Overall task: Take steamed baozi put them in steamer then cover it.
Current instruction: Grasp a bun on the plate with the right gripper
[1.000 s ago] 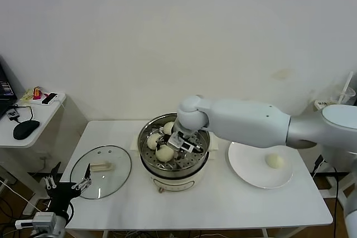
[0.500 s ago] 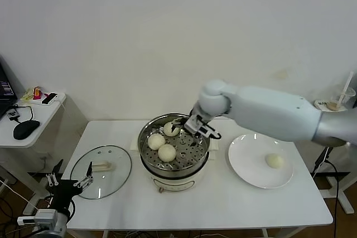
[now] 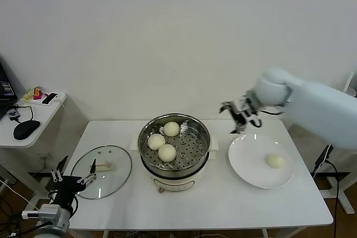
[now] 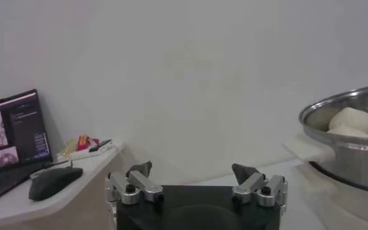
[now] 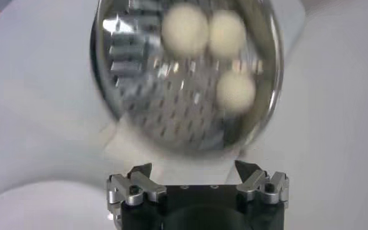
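Three steamed baozi [image 3: 166, 140] sit close together on the holed tray inside the steamer [image 3: 174, 147] in the middle of the white table [image 3: 223, 204]. A fourth bun [image 3: 274, 161] lies alone on the white plate [image 3: 245, 163] beside the pot. The right gripper [image 3: 239, 116] hangs above the plate's far edge — fingers wide apart, holding nothing. The cover [image 3: 101, 171] lies flat on the table on the steamer's other side. The left gripper [image 3: 71, 181] waits high by the cover — wide and empty too.
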Action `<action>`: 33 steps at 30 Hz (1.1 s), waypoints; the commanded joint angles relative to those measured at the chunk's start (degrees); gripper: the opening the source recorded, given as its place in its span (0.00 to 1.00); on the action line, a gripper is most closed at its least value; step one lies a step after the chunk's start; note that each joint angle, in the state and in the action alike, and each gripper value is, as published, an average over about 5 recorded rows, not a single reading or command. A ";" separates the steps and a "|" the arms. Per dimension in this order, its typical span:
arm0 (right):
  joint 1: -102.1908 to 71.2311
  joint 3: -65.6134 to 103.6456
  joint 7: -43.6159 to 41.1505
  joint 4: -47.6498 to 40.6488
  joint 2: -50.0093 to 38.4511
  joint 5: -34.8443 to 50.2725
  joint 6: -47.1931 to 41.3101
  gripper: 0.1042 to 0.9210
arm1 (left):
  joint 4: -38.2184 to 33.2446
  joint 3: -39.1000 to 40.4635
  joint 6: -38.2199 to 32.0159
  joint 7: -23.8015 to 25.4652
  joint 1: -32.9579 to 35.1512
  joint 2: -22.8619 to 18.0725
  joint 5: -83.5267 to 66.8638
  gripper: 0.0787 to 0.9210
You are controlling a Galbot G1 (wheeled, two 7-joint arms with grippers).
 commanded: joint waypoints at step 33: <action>-36.94 31.40 0.62 -22.82 4.11 -19.30 -0.12 0.88 | 0.77 1.33 0.46 0.17 0.46 0.40 1.14 0.88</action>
